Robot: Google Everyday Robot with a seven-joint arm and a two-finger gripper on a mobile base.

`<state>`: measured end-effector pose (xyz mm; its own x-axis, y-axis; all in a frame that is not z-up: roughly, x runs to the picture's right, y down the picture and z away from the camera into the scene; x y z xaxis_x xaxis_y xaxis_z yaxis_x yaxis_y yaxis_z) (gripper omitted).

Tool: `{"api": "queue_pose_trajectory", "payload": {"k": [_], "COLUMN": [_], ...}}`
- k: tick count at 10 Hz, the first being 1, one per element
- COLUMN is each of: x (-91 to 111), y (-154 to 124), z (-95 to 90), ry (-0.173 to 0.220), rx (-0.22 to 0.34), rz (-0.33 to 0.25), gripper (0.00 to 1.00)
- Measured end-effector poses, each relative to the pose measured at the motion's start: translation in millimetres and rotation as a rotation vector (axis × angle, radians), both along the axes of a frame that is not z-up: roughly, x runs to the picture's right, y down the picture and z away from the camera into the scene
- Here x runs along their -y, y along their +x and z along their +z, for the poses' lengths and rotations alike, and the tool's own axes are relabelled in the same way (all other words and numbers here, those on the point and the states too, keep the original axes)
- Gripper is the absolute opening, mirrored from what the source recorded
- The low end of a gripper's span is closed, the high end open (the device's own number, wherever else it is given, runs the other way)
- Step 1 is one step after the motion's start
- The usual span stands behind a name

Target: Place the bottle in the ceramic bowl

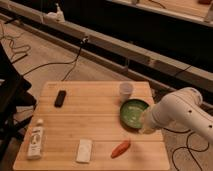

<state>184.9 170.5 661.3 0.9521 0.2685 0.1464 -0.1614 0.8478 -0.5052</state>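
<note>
Camera view: the bottle (36,141) lies at the surface's (95,122) near-left corner, well apart from the ceramic bowl (131,113). The pincer (146,124) hangs beside the bowl's rim; its state I cannot tell. The approach looks not yet started, and the next move calls for crossing to the bottle.

The place looks like a robotics lab or test space, not a home. A plain wooden table (100,120) stands on a bare grey floor, with black cables (75,59) trailing loose across it. A long low rail (150,55) runs behind, with dark workbenches beyond. Small unrelated things lie spaced apart on the tabletop like test props. A bulky white robot arm (185,112) reaches in from the right, and its gripper (146,125) is at the right edge of the ceramic bowl (131,112).
</note>
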Motion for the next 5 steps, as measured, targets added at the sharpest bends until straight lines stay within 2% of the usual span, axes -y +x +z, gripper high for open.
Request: {"api": "queue_pose_trajectory", "payload": {"k": [5], "x": [-0.1], "y": [-1.6], "z": [0.1], "ry": [-0.001], "rx": [0.008], "rz": [0.001], "gripper": [0.44]}}
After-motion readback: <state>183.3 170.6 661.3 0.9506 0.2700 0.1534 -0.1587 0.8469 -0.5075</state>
